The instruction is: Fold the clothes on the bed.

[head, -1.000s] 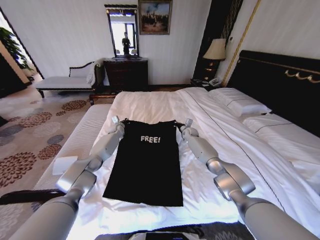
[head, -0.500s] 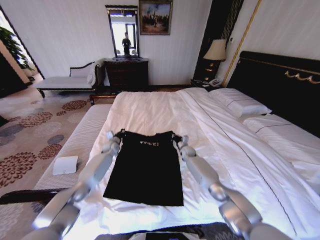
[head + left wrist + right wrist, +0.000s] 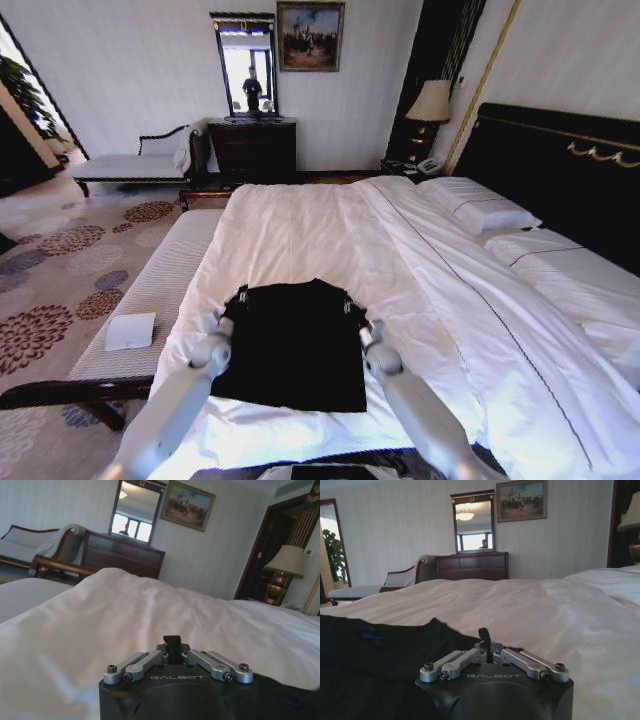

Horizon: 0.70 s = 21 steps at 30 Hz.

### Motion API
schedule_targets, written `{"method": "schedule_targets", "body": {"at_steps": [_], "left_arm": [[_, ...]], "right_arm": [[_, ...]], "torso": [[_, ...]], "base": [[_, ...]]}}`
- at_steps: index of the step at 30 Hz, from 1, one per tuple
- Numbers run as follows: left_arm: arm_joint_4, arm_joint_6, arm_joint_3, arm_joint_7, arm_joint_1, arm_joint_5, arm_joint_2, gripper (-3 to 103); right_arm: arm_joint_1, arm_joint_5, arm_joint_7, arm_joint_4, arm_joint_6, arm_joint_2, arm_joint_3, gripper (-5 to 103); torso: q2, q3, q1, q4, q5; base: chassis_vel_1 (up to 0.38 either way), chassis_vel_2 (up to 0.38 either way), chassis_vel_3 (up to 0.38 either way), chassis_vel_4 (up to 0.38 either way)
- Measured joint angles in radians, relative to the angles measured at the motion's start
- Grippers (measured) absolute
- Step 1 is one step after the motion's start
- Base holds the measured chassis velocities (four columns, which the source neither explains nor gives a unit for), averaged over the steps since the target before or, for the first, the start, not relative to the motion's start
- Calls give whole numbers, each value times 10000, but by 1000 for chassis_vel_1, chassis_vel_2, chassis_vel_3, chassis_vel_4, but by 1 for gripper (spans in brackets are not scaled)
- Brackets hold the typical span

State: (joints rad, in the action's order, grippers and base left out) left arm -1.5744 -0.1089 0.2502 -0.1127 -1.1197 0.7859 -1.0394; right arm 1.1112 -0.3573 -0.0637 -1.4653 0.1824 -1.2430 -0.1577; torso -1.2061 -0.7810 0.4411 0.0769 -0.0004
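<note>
The clothes, a black T-shirt (image 3: pixel 295 350), lie on the near part of the bed's white duvet (image 3: pixel 300 225). Its upper part is folded over toward me and the lettering is hidden. My left gripper (image 3: pixel 234 298) is shut on the shirt's left upper corner, and my right gripper (image 3: pixel 352 306) on the right upper corner. In the left wrist view the left gripper (image 3: pixel 172 642) pinches a black bit of cloth just above the duvet (image 3: pixel 125 610). The right gripper (image 3: pixel 484 635) does the same in the right wrist view, with the black shirt (image 3: pixel 375 655) spread beside it.
A pale striped bench (image 3: pixel 160 275) runs along the bed's left side with a small white box (image 3: pixel 131 330) on it. Pillows (image 3: pixel 480 210) and the dark headboard (image 3: pixel 560 170) are at right. A dresser (image 3: pixel 252 146), a chaise (image 3: pixel 130 165) and a lamp (image 3: pixel 432 100) stand by the far wall.
Both grippers have drawn back toward me along the bed, carrying the shirt's top edge over its lower part. The lettering has gone out of sight and the shirt looks shorter.
</note>
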Motion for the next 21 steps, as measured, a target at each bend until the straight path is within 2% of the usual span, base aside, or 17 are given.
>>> {"method": "schedule_targets", "body": {"at_steps": [4,8,17,21], "left_arm": [[-419,-57,429,120,-674,-8,117,4],[-733,-215,960,379,-1708,-104,216,4],[-1293,-404,1219,412,-2811,-388,129,4],[-1170,-630,1358,515,-3398,-844,-82,4]], "right_arm": [[657,277,-2,-383,143,5,-159,1],[2028,978,-4,-814,578,12,-570,1],[3257,1237,-74,-1811,720,-431,-1133,1],[3911,1258,-61,-2492,719,-451,-1384,1]], "torso": [[0,1,-1,3,7],[-1,1,-1,1,4],[1,0,1,1,4],[1,0,0,1,4]], "base": [[0,0,0,0],[0,0,0,0],[0,0,0,0],[0,0,0,0]]}}
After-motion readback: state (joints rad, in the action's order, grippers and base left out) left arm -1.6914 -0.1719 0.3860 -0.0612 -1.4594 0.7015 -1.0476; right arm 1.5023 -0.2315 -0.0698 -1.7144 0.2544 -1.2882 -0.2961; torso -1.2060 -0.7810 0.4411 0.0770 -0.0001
